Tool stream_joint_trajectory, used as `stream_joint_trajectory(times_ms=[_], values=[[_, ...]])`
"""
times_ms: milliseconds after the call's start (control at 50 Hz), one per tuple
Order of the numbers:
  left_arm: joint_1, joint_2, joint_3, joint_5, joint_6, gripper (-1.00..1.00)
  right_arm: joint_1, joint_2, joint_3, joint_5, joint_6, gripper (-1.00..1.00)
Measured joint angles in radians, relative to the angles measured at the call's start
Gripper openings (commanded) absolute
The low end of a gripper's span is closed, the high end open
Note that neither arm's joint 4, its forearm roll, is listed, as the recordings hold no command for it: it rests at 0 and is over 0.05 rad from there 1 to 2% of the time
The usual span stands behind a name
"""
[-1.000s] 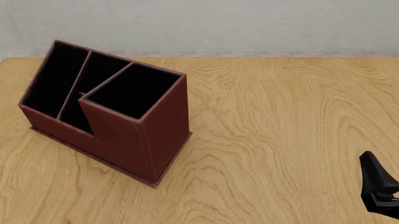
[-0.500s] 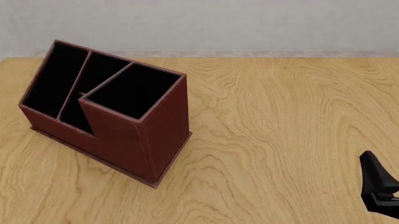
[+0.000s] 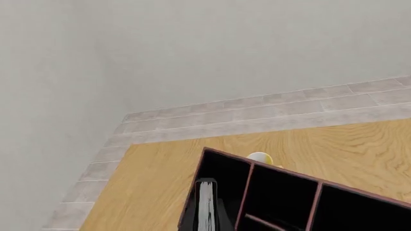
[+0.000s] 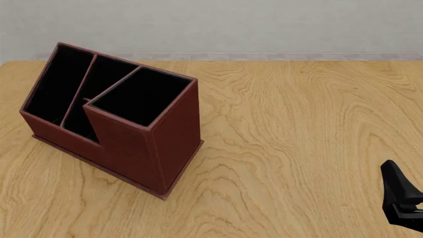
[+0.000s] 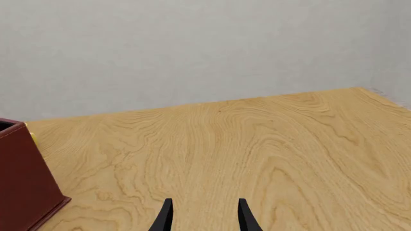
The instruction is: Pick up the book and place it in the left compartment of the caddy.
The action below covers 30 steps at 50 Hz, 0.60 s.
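Observation:
The dark reddish-brown caddy [image 4: 165, 144] stands on the left part of the table, its tall square section nearest the camera. The left wrist view looks down on the caddy [image 3: 282, 169] from above. There the book [image 3: 206, 208] is held between my left gripper's fingers, white page edges showing. In the front view the left compartment [image 4: 56, 84] looks plain black and the book is out of view. My left gripper's fingers show only in the left wrist view. My right gripper [image 5: 205, 217] is open and holds nothing, low at the front right [image 4: 400, 201], far from the caddy.
A small yellow and white object [image 3: 260, 157] peeks out behind the caddy's far wall; a yellow sliver [image 5: 31, 137] of it shows in the right wrist view. The wooden table [image 4: 297, 129] ends at a grey wall behind.

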Motion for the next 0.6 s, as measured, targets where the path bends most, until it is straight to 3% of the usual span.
stream_joint_trajectory(times_ms=[600], values=[[-0.020, 0.113, -0.052, 0.096, -0.009, -1.00, 0.003, 0.010, 0.000, -0.007, -0.002, 1.00]])
